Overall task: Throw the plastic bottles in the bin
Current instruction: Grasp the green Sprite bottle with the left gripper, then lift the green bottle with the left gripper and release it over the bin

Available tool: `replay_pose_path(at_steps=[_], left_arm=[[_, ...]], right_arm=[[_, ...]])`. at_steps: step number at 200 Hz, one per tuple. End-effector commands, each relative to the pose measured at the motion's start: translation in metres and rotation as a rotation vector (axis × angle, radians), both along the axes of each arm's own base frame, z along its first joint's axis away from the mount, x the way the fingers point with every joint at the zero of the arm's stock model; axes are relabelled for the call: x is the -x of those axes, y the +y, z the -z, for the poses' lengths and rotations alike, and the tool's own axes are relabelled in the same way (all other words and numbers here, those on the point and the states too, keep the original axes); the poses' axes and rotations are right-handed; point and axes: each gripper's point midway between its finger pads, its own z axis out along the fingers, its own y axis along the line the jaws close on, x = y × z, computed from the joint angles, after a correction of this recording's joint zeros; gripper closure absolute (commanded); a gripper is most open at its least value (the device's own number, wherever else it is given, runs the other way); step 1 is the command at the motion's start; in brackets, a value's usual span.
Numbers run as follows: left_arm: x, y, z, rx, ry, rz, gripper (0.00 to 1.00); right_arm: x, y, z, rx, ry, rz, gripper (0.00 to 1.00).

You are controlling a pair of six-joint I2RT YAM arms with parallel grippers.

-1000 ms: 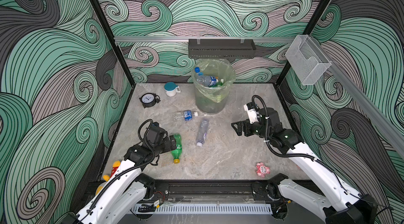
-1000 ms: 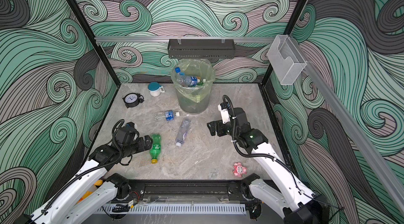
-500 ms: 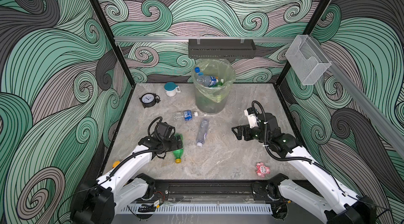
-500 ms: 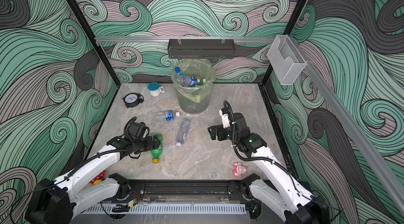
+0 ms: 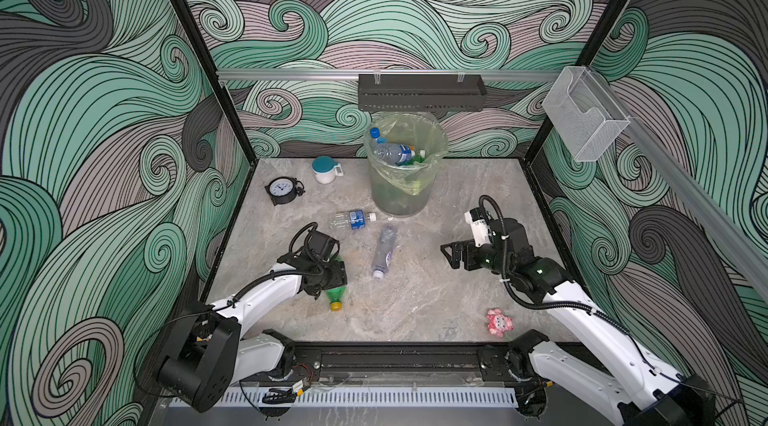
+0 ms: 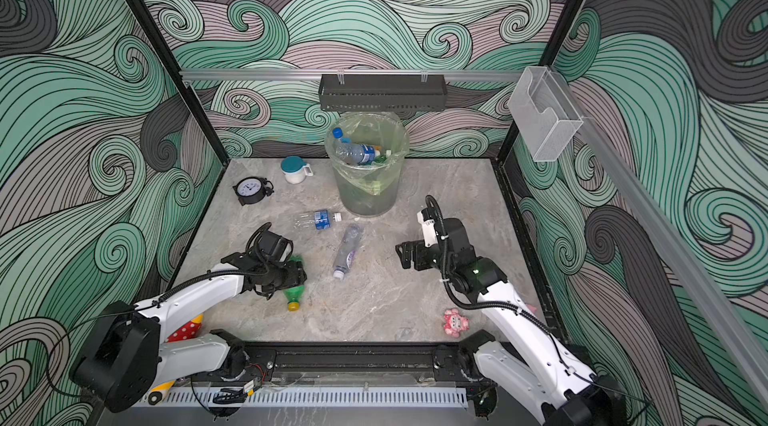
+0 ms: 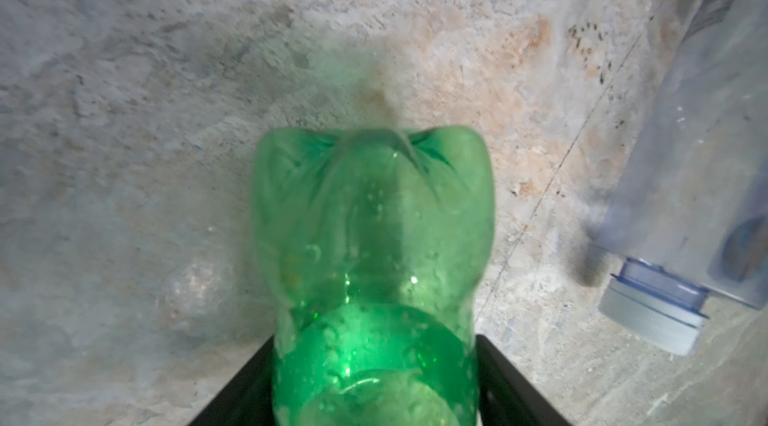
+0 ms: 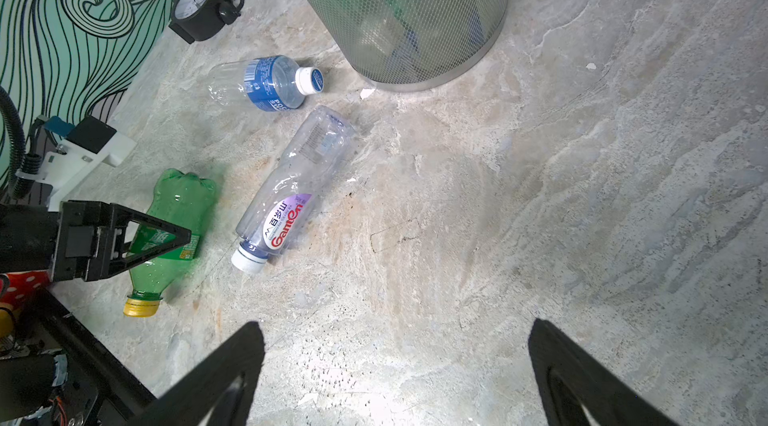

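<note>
A green bottle (image 5: 335, 296) with a yellow cap lies on the table at the front left. My left gripper (image 5: 332, 274) is down over its middle, and in the left wrist view both black fingers press the sides of the green bottle (image 7: 374, 237). Two clear bottles lie between the arms: one with a blue label (image 5: 353, 220) and one with a purple label (image 5: 384, 251). The bin (image 5: 399, 191) stands at the back with several bottles (image 5: 392, 151) inside. My right gripper (image 5: 451, 255) hovers open and empty, right of the purple-labelled bottle (image 8: 291, 191).
A black clock (image 5: 282, 191) and a white jar with a teal lid (image 5: 326, 168) sit at the back left. A pink toy (image 5: 498, 322) lies at the front right. A black shelf (image 5: 419, 91) hangs above the bin; a clear wall box (image 5: 582, 112) is on the right rail.
My left gripper has moved in over the green bottle and its jaws have closed onto the bottle's sides. The right gripper has drifted slightly toward the front, still open.
</note>
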Motion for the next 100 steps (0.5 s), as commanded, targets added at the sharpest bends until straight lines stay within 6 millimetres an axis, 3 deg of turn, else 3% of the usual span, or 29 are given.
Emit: replay_pose_path(at_steps=[1, 45, 100], left_arm=[[-0.007, -0.001, -0.004, 0.007, -0.015, -0.007, 0.33], [-0.008, 0.003, -0.014, -0.002, -0.038, -0.02, 0.4], [-0.013, 0.011, -0.05, -0.017, -0.136, -0.034, 0.42]], right_arm=[[0.001, 0.0, 0.0, -0.01, -0.002, 0.005, 0.01], [0.001, 0.0, 0.001, -0.008, 0.0, 0.006, 0.01], [0.002, -0.002, 0.004, 0.002, 0.004, 0.008, 0.01]])
